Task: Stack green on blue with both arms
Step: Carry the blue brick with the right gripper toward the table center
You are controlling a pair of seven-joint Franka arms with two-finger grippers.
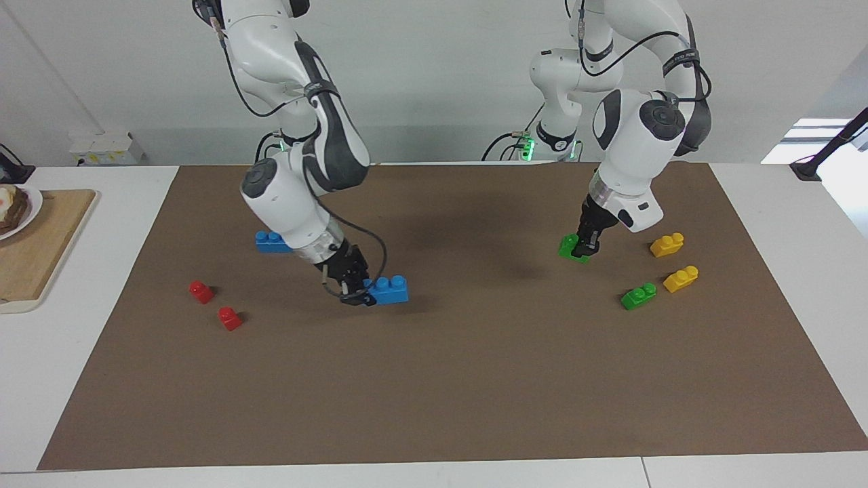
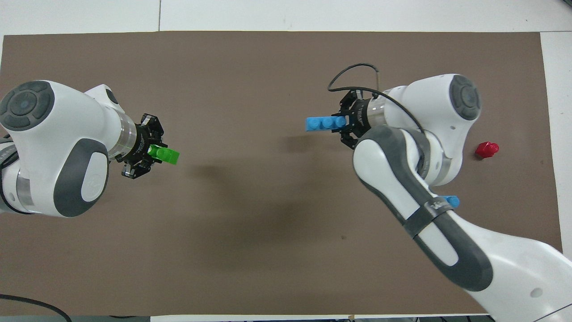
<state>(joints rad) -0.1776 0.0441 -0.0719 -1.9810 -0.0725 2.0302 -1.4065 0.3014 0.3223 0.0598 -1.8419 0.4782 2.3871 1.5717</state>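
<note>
Right gripper (image 1: 358, 293) clenches the light, rigid blue brick (image 1: 389, 289) by one end; left gripper (image 1: 584, 248) grasps the green brick (image 1: 571, 247) likewise.

White table (image 1: 780, 203) under brown mat (image 1: 441, 379); cutting board (image 1: 41, 244) alongside.

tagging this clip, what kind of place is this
Probably a robotics lab bench, not a home. Two white arms are mounted at a white table covered by a brown mat, with toy bricks laid out in colour groups like a test setup.
</note>
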